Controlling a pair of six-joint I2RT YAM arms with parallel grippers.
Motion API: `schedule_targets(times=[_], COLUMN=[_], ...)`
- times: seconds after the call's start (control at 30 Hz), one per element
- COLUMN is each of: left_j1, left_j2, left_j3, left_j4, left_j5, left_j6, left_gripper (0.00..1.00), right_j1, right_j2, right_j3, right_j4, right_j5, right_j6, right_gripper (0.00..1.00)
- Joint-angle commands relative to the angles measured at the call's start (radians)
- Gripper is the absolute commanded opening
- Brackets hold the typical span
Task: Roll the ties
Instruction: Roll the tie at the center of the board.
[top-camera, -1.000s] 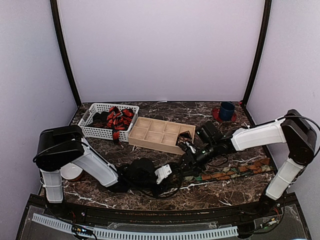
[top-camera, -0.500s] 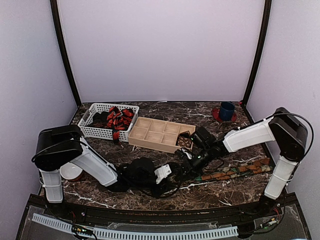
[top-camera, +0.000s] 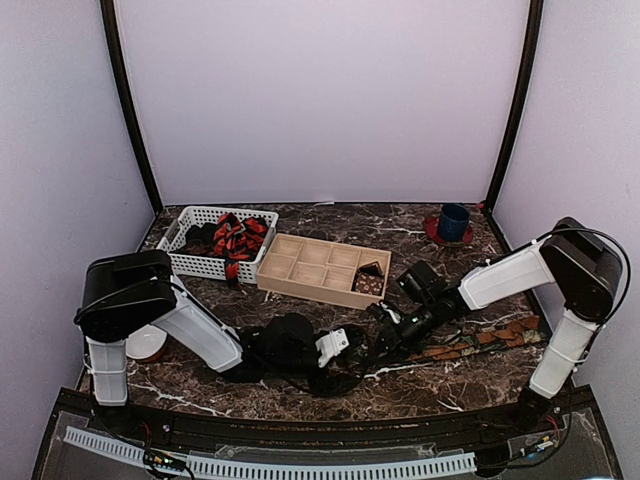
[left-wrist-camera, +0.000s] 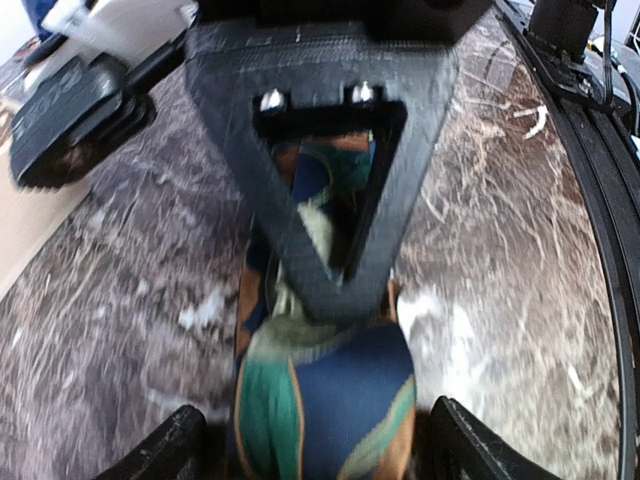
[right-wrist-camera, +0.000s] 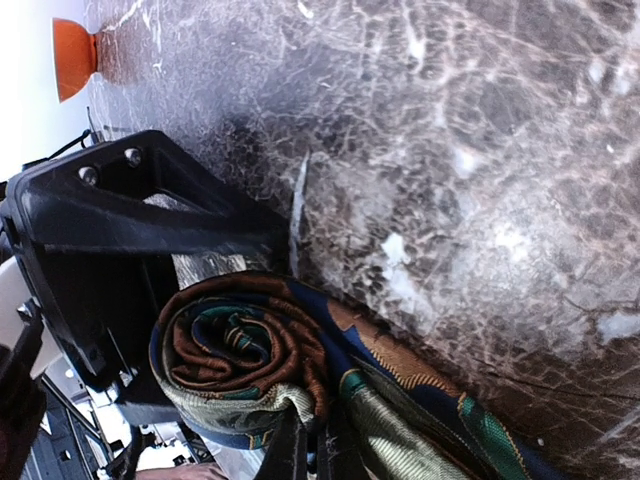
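Note:
The brown-orange tie with green patches (top-camera: 482, 340) lies flat on the marble table (top-camera: 300, 395) toward the right, its left end wound into a roll (right-wrist-camera: 240, 350). My right gripper (top-camera: 388, 330) is shut on the roll; its fingertips (right-wrist-camera: 308, 455) pinch the outer layers from the end. My left gripper (top-camera: 345, 350) is open and straddles the same roll (left-wrist-camera: 325, 400), one finger (left-wrist-camera: 165, 455) on each side with small gaps. The right gripper's black finger (left-wrist-camera: 330, 200) shows above the roll in the left wrist view. Red-and-black striped ties (top-camera: 238, 238) lie in the basket.
A white basket (top-camera: 190, 262) stands at the back left. Next to it is a wooden compartment tray (top-camera: 310, 262) with a brown dotted roll (top-camera: 370, 283) in its right end. A blue cup on a red saucer (top-camera: 453, 222) is at the back right. A white round object (top-camera: 147, 343) is at the left.
Both grippers and the roll have shifted a little to the right along the tie, and the flat length of tie looks slightly shorter. The right arm's elbow has moved.

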Motion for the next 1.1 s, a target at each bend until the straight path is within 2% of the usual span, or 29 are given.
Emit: schedule_targets(times=[0.0,0.13,0.27,0.33,0.53,0.63,0.7,0.8,0.87,1.07], left_j1=[-0.002,-0.002,-0.001,-0.001,-0.001,-0.002,-0.002,-0.002,-0.002,-0.002], left_j2=[0.063,0.097,0.096,0.072,-0.029,-0.043,-0.044,-0.052,-0.072,-0.067], left_j3=[0.054,0.077,0.059,0.026,-0.103,-0.119,-0.110,-0.103,-0.121,-0.160], left_j4=[-0.016,-0.031,-0.068,-0.078,-0.064,-0.072,-0.077,-0.056,-0.007,0.087], left_j5=[0.023,0.025,0.034,0.046,0.060,0.060,0.059,0.033,0.026,0.041], left_j6=[0.026,0.033,0.033,0.035,0.024,0.026,0.025,-0.006,-0.026,-0.085], left_gripper=[0.78,0.70,0.47,0.40,0.31,0.32,0.37,0.57,0.64,0.68], right_j1=[-0.007,-0.006,-0.006,-0.002,0.062,0.063,0.063,0.063,0.062,0.063], right_j2=[0.000,-0.009,-0.024,-0.031,-0.011,0.020,0.045,0.075,0.089,0.104], right_j3=[-0.006,0.017,0.045,0.063,0.088,0.068,0.061,0.053,0.045,-0.006], right_j4=[0.002,-0.009,-0.016,-0.014,0.030,0.033,0.039,0.032,0.025,0.034], right_j5=[0.040,0.031,0.014,0.000,-0.039,-0.019,-0.016,-0.006,0.005,0.034], right_j6=[-0.018,-0.030,-0.032,-0.028,0.033,0.023,0.012,-0.014,-0.030,-0.042], right_gripper=[0.00,0.00,0.00,0.00,0.06,0.01,0.00,0.00,0.00,0.00])
